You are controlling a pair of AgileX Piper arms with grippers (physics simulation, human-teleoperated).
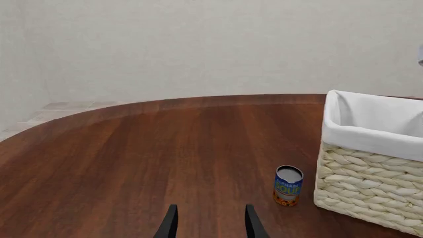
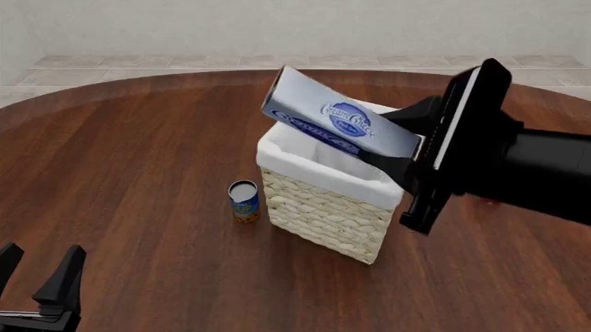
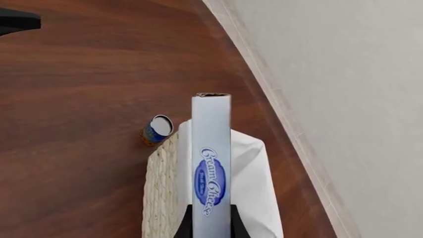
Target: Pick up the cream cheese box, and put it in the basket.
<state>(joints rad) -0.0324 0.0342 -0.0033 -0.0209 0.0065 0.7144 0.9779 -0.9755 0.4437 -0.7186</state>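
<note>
The cream cheese box (image 2: pixel 337 121), a pale blue-white carton with a dark blue oval logo, hangs tilted in the air above the basket (image 2: pixel 323 207). My right gripper (image 2: pixel 406 155) is shut on its near end. In the right wrist view the cream cheese box (image 3: pixel 211 163) points straight out from the fingers, over the basket (image 3: pixel 158 193) with its white liner. My left gripper (image 2: pixel 37 266) is open and holds nothing, low at the near left of the table. In the left wrist view its fingertips (image 1: pixel 170 223) frame bare wood, and the basket (image 1: pixel 370 193) stands off to one side.
A small can (image 2: pixel 243 200) with a blue and orange label stands upright right beside the basket's left wall; it is also seen as the can (image 1: pixel 288 185) and the can (image 3: pixel 156 130). The dark round wooden table (image 2: pixel 138 173) ends at a tiled floor and pale wall.
</note>
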